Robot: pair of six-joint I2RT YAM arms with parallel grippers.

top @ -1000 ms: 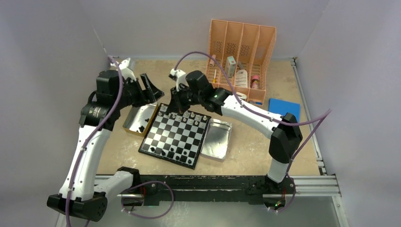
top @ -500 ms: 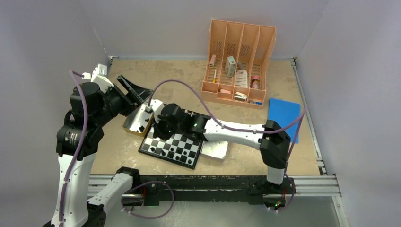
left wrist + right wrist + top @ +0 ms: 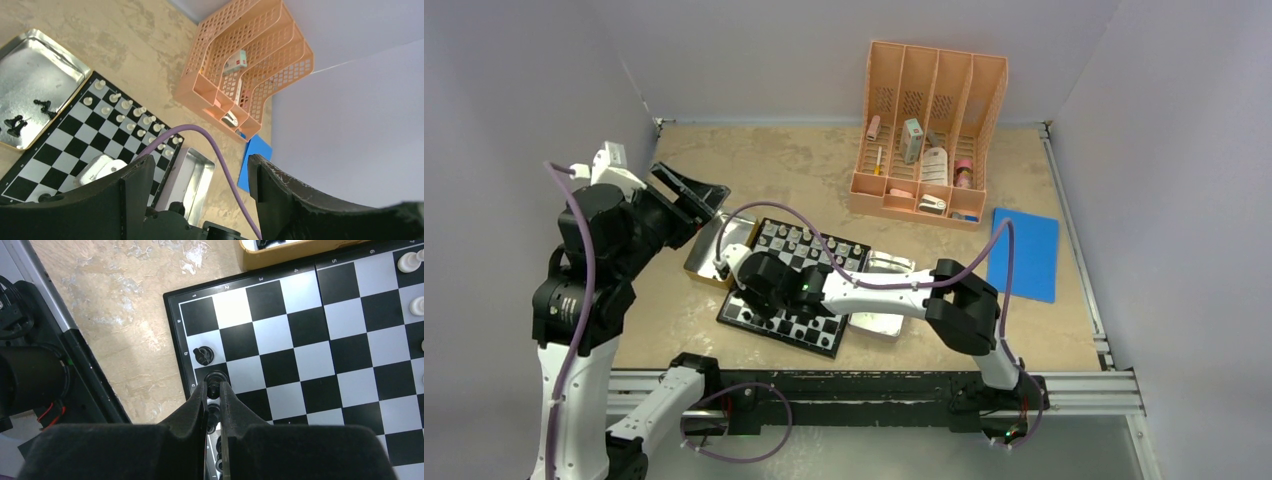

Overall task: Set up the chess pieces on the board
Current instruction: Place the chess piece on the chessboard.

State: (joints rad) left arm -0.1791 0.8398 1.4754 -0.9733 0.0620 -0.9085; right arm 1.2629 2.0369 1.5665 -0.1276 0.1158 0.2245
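Note:
The board [image 3: 832, 326] lies mid-table; it also shows in the right wrist view [image 3: 310, 360] and the left wrist view [image 3: 55, 145]. Silvery-white pieces [image 3: 809, 240] fill its far rows [image 3: 125, 107]. My right gripper [image 3: 213, 387] is shut on a black piece [image 3: 215, 379] over a square at the board's near-left edge [image 3: 746, 300]. Another black piece [image 3: 205, 355] stands one square away, and more stand under the fingers. My left gripper [image 3: 200, 165] is open and empty, raised above the left tray [image 3: 689, 195].
A silver tray [image 3: 35, 85] left of the board holds a few black pieces [image 3: 17, 122]. A second silver tray [image 3: 889, 265] lies to the board's right. An orange organiser [image 3: 929, 130] stands at the back. A blue pad [image 3: 1024, 250] lies at the right.
My right arm swung from the board's far edge to its near-left edge, with a black piece in its fingers. My left arm pulled back to the left and rose.

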